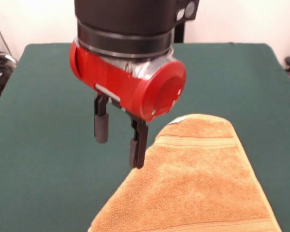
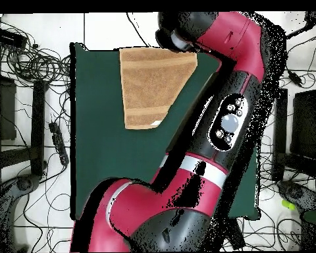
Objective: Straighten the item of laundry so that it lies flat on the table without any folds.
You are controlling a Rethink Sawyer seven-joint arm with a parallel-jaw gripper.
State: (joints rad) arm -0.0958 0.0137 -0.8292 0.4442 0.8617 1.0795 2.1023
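Towel (image 1: 198,183), orange-tan, lay on the green counter (image 1: 43,159) toward its edge, one corner turned under so a diagonal fold ran along its side. Just beside that fold hung the gripper (image 1: 120,140), its black fingers (image 1: 101,126) spread apart and holding nothing.

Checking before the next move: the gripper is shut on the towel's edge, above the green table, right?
Not quite. In the front view the gripper is open, its fingers apart and holding nothing, beside the towel edge. It does hang above the green table.
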